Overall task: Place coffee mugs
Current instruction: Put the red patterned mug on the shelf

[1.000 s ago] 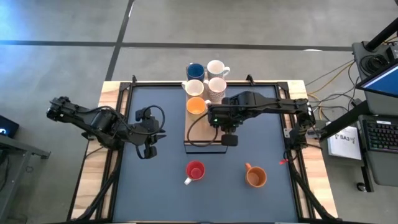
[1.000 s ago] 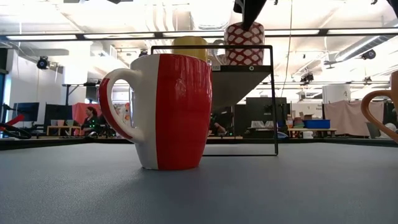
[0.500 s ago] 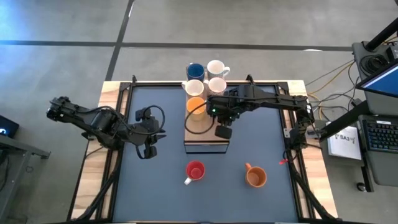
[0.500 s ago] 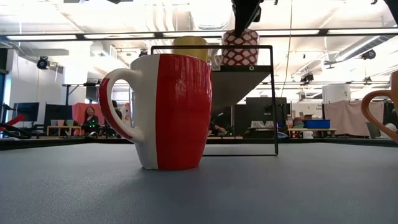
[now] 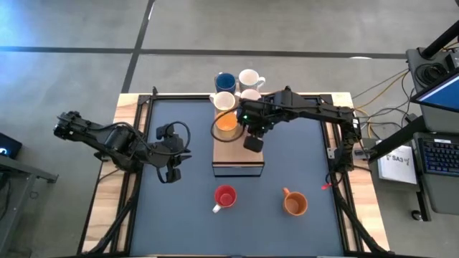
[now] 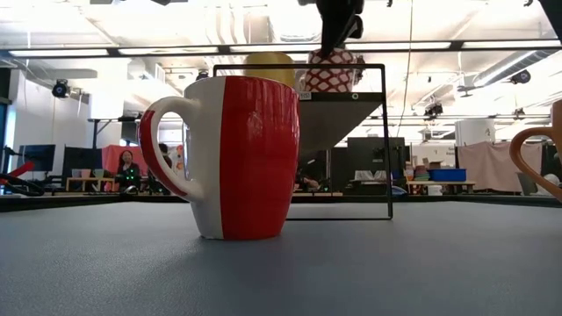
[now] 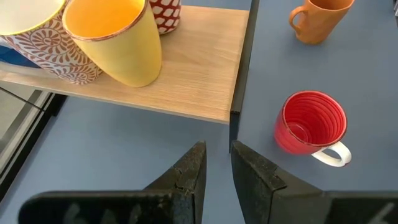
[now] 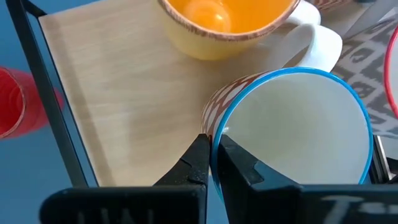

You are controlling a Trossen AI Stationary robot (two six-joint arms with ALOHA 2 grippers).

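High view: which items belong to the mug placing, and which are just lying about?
Job:
- patterned mug, rim pinched by the right gripper
- yellow-orange mug
- blue mug
- white mugs
- red mug
- brown-orange mug
- wood board under the mugs

Not the job:
- keyboard off the table
- left gripper, empty, waiting at the left
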